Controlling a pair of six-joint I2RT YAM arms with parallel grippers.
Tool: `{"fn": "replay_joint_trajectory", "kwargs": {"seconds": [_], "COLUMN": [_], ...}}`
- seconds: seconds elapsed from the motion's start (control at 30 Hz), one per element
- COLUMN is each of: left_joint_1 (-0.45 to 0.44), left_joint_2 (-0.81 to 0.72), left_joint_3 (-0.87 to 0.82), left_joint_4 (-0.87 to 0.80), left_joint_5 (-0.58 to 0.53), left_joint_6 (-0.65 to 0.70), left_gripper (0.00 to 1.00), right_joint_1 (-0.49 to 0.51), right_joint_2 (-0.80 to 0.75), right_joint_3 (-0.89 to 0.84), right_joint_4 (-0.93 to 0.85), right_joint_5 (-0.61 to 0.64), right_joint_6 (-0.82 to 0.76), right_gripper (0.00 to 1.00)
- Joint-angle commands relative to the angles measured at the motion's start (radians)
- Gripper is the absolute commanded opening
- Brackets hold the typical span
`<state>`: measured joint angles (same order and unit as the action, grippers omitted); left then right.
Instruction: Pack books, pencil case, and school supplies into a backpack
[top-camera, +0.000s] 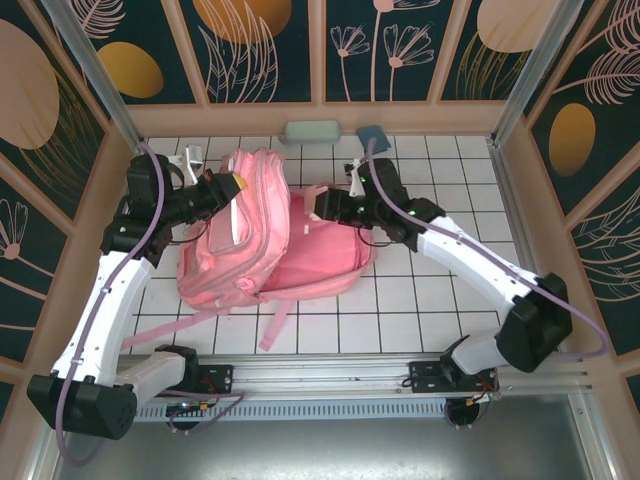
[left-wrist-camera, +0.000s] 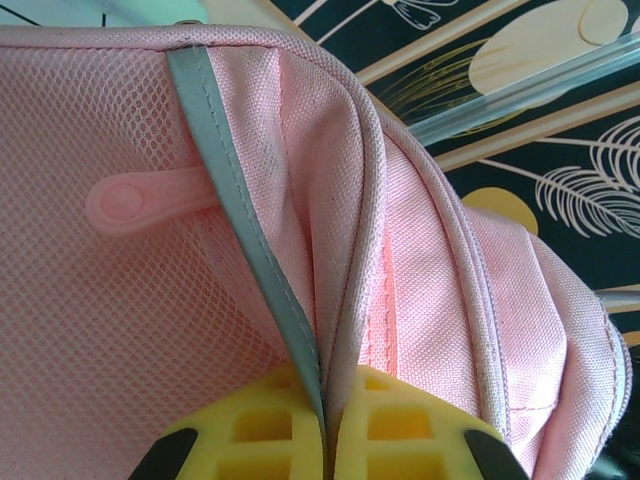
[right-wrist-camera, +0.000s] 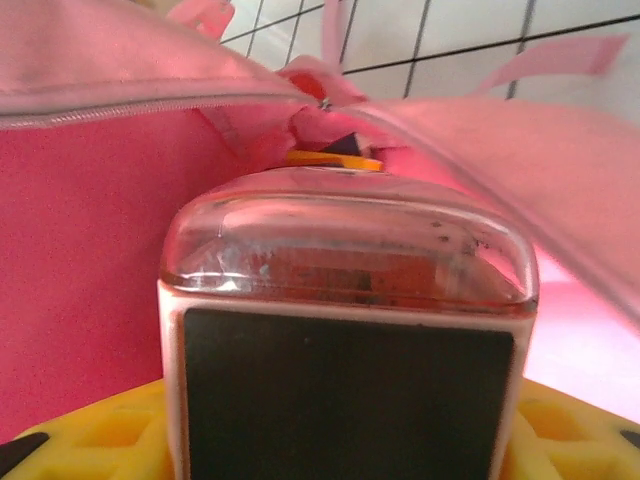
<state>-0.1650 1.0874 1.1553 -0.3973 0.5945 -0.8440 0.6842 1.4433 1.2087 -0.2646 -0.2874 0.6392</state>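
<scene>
Currently L gripper (left-wrist-camera: 325, 425) is pinched tight on the backpack (top-camera: 250, 250) rim by the grey strip (left-wrist-camera: 245, 230), holding the mouth up. R gripper (top-camera: 320, 206) is clamped on the pink cube gadget (right-wrist-camera: 345, 330), at the opening. Best approach IMO: hold L pull steady and push R deeper past the zipper (right-wrist-camera: 130, 105) before release. Pencil case (top-camera: 312, 131) lies at the far side, right beside backpack.

White tiled tabletop (top-camera: 440, 310) sits at centre, dark teal wall panels (top-camera: 270, 70) with peach-gold leaf prints run along top and sides, aluminium posts (top-camera: 95, 75) stand in upper corners.
</scene>
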Motion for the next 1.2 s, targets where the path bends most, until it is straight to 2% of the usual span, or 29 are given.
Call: {"fn": "replay_joint_trajectory", "kwargs": {"seconds": [0.0, 0.43, 0.53, 0.67, 0.8, 0.87, 1.0, 1.17], "left_joint_1": [-0.009, -0.008, -0.008, -0.008, -0.008, -0.008, -0.008, -0.008], "left_joint_2": [-0.061, -0.069, -0.063, -0.063, -0.069, -0.072, -0.073, -0.077], "left_joint_3": [0.029, 0.067, 0.063, 0.06, 0.042, 0.035, 0.037, 0.041], "left_joint_4": [0.275, 0.196, 0.209, 0.212, 0.22, 0.219, 0.213, 0.195], "left_joint_5": [0.049, 0.025, 0.033, 0.035, 0.042, 0.043, 0.045, 0.026], "left_joint_6": [-0.037, 0.016, 0.007, 0.006, 0.0, -0.001, 0.003, 0.016], "left_gripper": [0.0, 0.0, 0.0, 0.0, 0.0, 0.0, 0.0, 0.0], "right_joint_1": [0.037, 0.184, 0.217, 0.236, 0.245, 0.251, 0.265, 0.26], "right_joint_2": [0.08, 0.502, 0.623, 0.789, 0.945, 1.005, 1.103, 1.018], "right_joint_3": [0.026, 0.322, 0.446, 0.618, 0.794, 0.876, 1.037, 0.925], "right_joint_4": [0.258, 0.423, 0.381, 0.335, 0.308, 0.274, 0.117, 0.147], "right_joint_5": [-0.101, -0.246, -0.226, -0.196, -0.193, -0.185, -0.144, -0.142], "right_joint_6": [0.106, 0.292, 0.311, 0.347, 0.363, 0.352, 0.299, 0.233], "right_gripper": [0.07, 0.08, 0.16, 0.23, 0.26, 0.32, 0.57, 0.76]}}
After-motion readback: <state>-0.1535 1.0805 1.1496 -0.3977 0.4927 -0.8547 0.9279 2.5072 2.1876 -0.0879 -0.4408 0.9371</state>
